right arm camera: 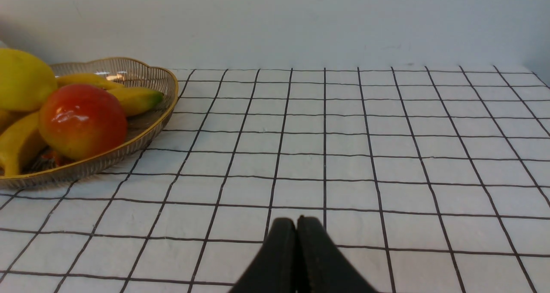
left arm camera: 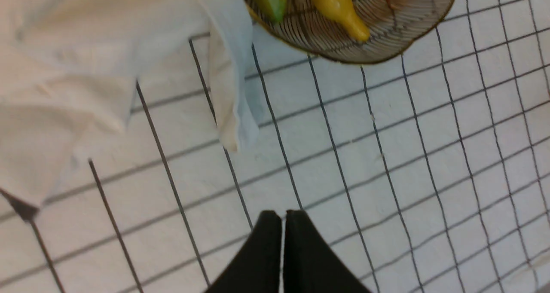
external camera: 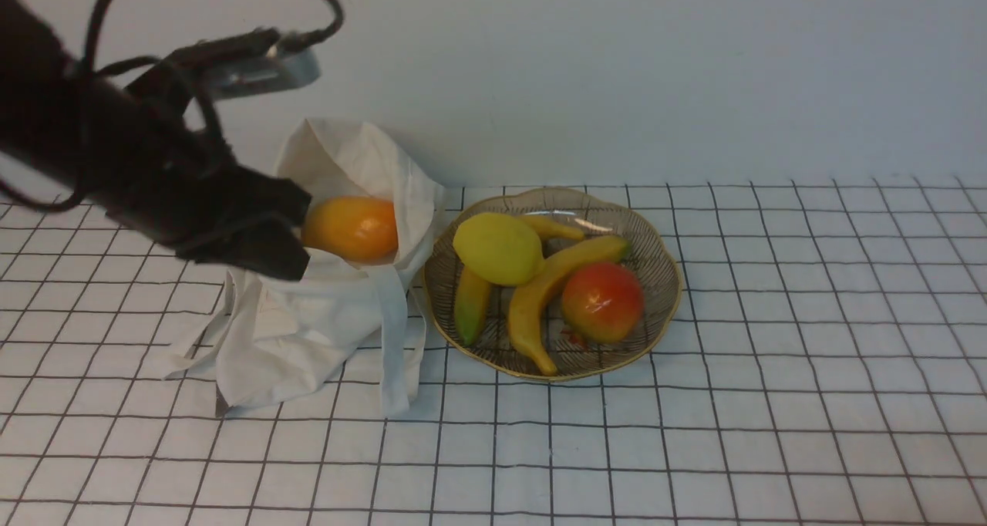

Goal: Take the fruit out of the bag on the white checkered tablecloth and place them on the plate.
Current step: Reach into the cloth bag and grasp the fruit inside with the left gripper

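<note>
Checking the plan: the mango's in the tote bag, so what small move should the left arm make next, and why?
Probably open the left pincer and aim it at the mango: its jaws are shut, and the mango sits in the mouth of the tote bag, not on the plate.

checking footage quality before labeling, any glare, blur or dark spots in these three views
Front view: the left arm is a near-black silhouette hiding part of the bag; small highlights on the mango and the red-green fruit. Left wrist view: the bag is soft and washed out up close. Right wrist view: sharp tablecloth grid, one glare spot on the red-green fruit.
</note>
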